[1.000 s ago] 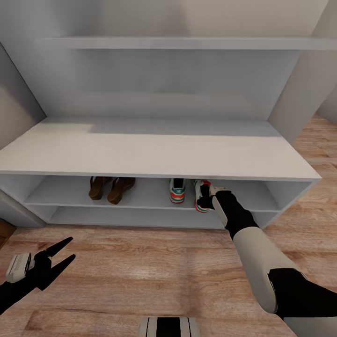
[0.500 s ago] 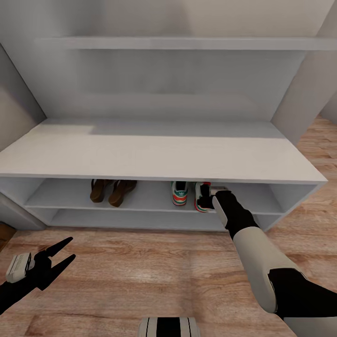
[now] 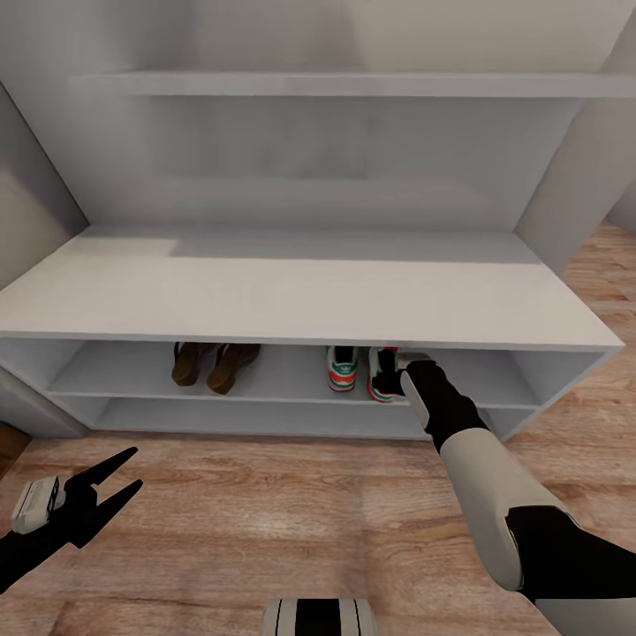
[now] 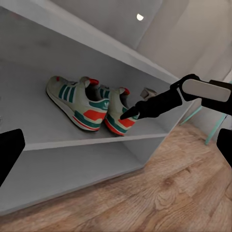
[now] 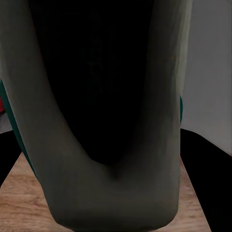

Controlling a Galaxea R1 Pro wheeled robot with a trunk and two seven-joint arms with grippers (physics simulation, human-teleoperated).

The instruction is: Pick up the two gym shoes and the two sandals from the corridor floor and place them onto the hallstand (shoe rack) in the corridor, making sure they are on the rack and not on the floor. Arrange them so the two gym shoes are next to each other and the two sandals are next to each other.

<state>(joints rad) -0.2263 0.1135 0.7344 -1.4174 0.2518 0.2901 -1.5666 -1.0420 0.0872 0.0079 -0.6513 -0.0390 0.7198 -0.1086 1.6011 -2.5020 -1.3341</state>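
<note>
Both sneakers are on the rack's [image 3: 291, 309] upper shelf, side by side, heels facing out at us: the left sneaker [image 3: 342, 368] sits free, and the right sneaker [image 3: 382, 374] has our right gripper [image 3: 408, 371] at its heel. From the left wrist cam the pair looks snug together, the left sneaker [image 4: 76, 102] just beside the right sneaker [image 4: 116, 108], with a dark finger [image 4: 150, 105] of the right gripper at the heel of the farther one. The right wrist cam is jammed up close on the shoe's opening [image 5: 104, 87], cream rim all around a dark inside, so we honestly can't tell whether that gripper is pinching the shoe or spread. Further along the same shelf, well apart from the sneakers, the two sandals [image 3: 212, 362] sit next to each other, also heels out. Our left gripper [image 3: 110, 481] hangs low over the floor [image 3: 291, 521] in front of the rack, fingers spread wide and holding nothing. A wall shelf [image 3: 336, 82] runs across above the rack.
</note>
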